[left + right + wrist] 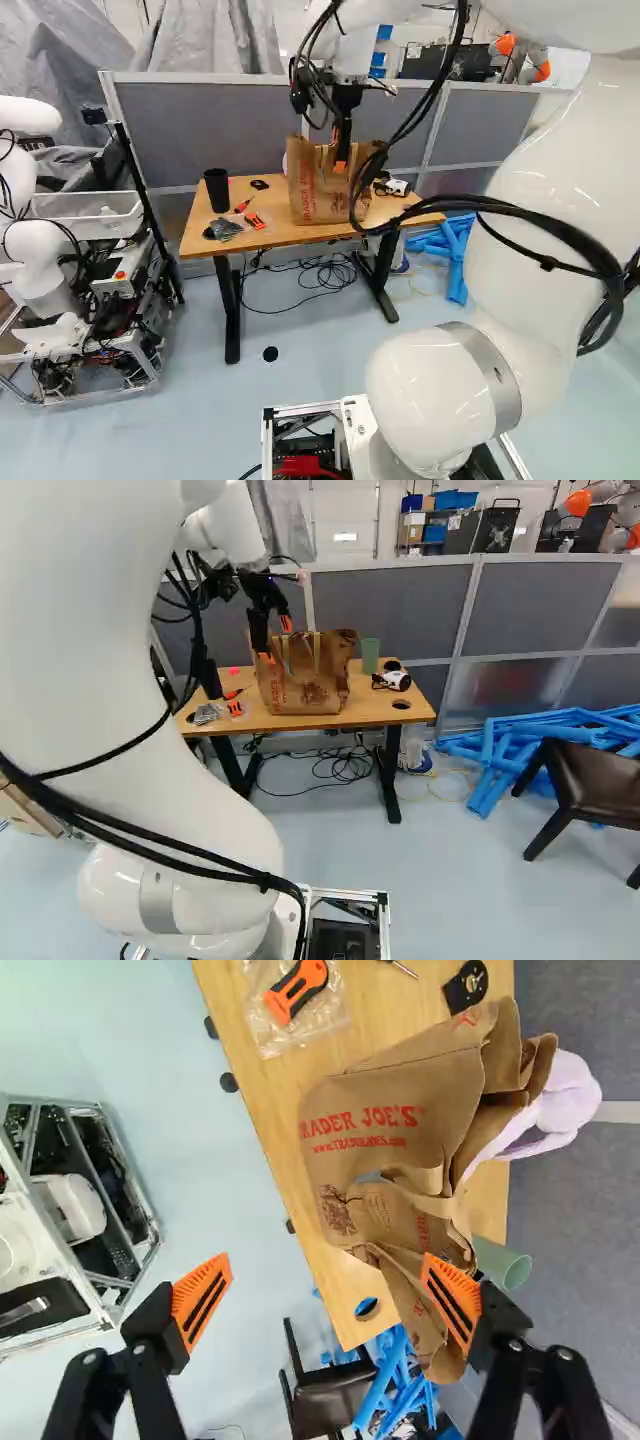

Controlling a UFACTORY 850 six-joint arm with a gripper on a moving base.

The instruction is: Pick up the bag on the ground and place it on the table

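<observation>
In the left base view the bag point(308, 200) stands on the tabletop point(262, 237), the right base view shows it upright there – placing looks done – and in the wrist view the tool point(326, 1278) is spread wide, gripping nothing, with only withdrawal left.

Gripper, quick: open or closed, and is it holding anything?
Gripper: open, fingers wide apart, holding nothing; the paper bag stands on the table, not clamped between them.
</observation>
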